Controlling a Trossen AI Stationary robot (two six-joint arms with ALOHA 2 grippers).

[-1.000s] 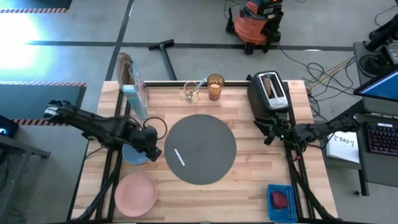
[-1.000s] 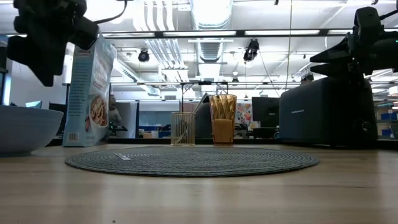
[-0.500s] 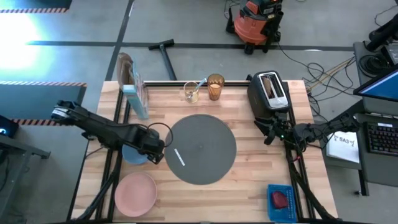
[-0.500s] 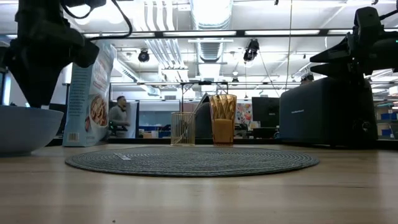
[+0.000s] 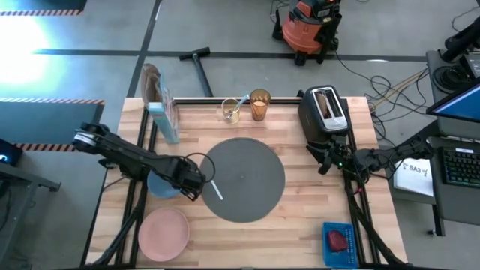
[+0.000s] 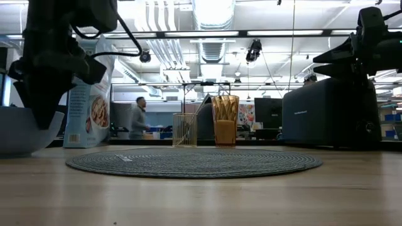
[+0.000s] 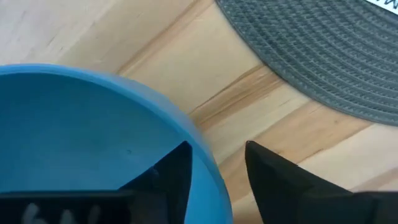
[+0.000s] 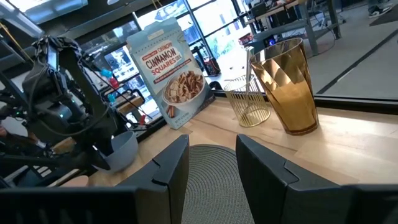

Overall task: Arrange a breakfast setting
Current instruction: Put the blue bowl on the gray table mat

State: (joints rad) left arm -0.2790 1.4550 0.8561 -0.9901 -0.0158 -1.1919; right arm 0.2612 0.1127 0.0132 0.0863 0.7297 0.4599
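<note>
The small blue bowl point(image 5: 159, 186) stands on the wood left of the dark-grey mat point(image 5: 244, 178). My left gripper point(image 5: 189, 182) is open and low over the bowl's right rim. In the left wrist view point(image 7: 217, 149) one finger is inside the bowl point(image 7: 74, 137) and one outside. I cannot tell whether they touch it. The light-blue spoon point(image 5: 216, 189) stands in the gold wire holder. The pink plate point(image 5: 163, 234) is at the near left and the amber tumbler point(image 5: 259, 105) at the far edge. The red food piece point(image 5: 337, 240) lies in a blue tray. My right gripper point(image 5: 324, 157) waits open beside the toaster. The toast slice does not show plainly.
A cereal bag point(image 5: 161, 112) stands at the far left and a gold wire holder beside the tumbler. The black toaster point(image 5: 324, 111) is at the far right and the blue tray point(image 5: 339, 241) at the near right corner. A person walks in the room behind point(image 6: 139, 119).
My left gripper has gone down and a little toward the table's right and near edges, from above the bowl to astride its right rim. The bowl has stayed in place.
</note>
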